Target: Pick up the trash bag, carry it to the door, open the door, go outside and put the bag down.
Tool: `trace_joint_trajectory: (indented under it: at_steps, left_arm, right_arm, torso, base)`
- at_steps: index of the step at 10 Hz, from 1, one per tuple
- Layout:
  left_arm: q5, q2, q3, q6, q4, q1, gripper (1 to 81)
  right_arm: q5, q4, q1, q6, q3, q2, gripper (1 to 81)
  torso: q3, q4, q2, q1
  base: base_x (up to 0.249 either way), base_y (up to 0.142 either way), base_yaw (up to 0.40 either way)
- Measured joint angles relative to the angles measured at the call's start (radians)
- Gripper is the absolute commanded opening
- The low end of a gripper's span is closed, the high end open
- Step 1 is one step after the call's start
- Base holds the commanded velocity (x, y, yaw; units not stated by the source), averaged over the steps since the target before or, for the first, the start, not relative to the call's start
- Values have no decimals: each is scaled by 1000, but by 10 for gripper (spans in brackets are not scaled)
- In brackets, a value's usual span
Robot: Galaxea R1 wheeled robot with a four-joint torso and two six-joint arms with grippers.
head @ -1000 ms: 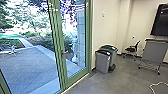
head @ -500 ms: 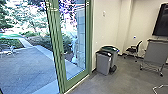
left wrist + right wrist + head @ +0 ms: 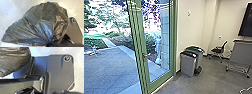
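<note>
Two bins (image 3: 188, 65): in the head view we see them together by the wall, just beyond the door frame (image 3: 173, 50).
Door (image 3: 139, 50): tall, green-framed and glazed; it looks open to us, with its handle (image 3: 144, 55) on the upright.
Yard (image 3: 109, 65): we see it paved and bright through the doorway, so that, we judge, is where the bag must end up.
Bag (image 3: 37, 25): in the left wrist view it bulges dark and glossy above the floor (image 3: 11, 8), its pleats drawn to a tight neck (image 3: 50, 41).
Left jaws: clamped on that neck, as we read the pleats.
Handling: we judge it soft, bulky and fairly light, with thin, slippery plastic that could tear on a hard edge. The gathered neck is the place to hold, with all the folds caught; we would not pinch the loose side. It may sway against the frame.
Plate (image 3: 60, 69): in the right wrist view we see the robot's own base, with the bag's wrinkled side near it.
Right jaws: we cannot tell their state.
</note>
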Motion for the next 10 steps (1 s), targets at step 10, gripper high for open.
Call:
trace_joint_trajectory:
  at_steps: [10]
  left_arm:
    - [-8, 3, 0, 3, 0, 0, 10]
  right_arm:
    - [3, 0, -3, 0, -3, 3, 811]
  torso:
    - [0, 0, 0, 0]
  base:
    - [153, 0, 0]
